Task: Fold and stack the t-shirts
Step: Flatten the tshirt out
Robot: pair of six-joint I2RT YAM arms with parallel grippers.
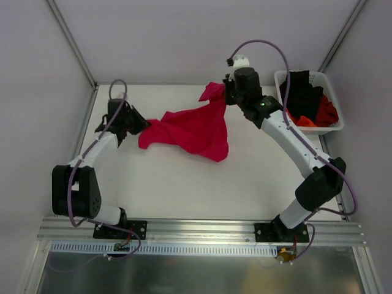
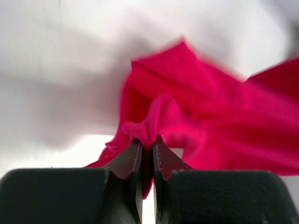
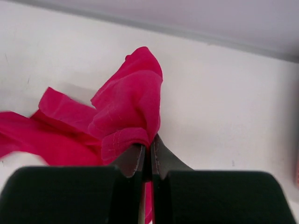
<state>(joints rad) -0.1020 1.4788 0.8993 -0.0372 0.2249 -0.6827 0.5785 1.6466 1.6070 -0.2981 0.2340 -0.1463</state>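
A crimson-pink t-shirt (image 1: pixel 193 130) hangs stretched between my two arms over the white table (image 1: pixel 184 184). My left gripper (image 1: pixel 139 125) is shut on its left corner; in the left wrist view the cloth (image 2: pixel 196 116) is pinched between the dark fingers (image 2: pixel 126 161) of the left gripper (image 2: pixel 147 142). My right gripper (image 1: pixel 225 93) is shut on the shirt's upper right corner. In the right wrist view a hemmed fold (image 3: pixel 126 116) bunches above that gripper (image 3: pixel 148 149). Black (image 1: pixel 303 92) and orange-red (image 1: pixel 326 113) t-shirts lie in the basket.
The white plastic basket (image 1: pixel 334 92) stands at the table's back right corner, beside my right arm. Grey walls close in the table at the back and sides. A metal rail (image 1: pixel 196 226) runs along the near edge.
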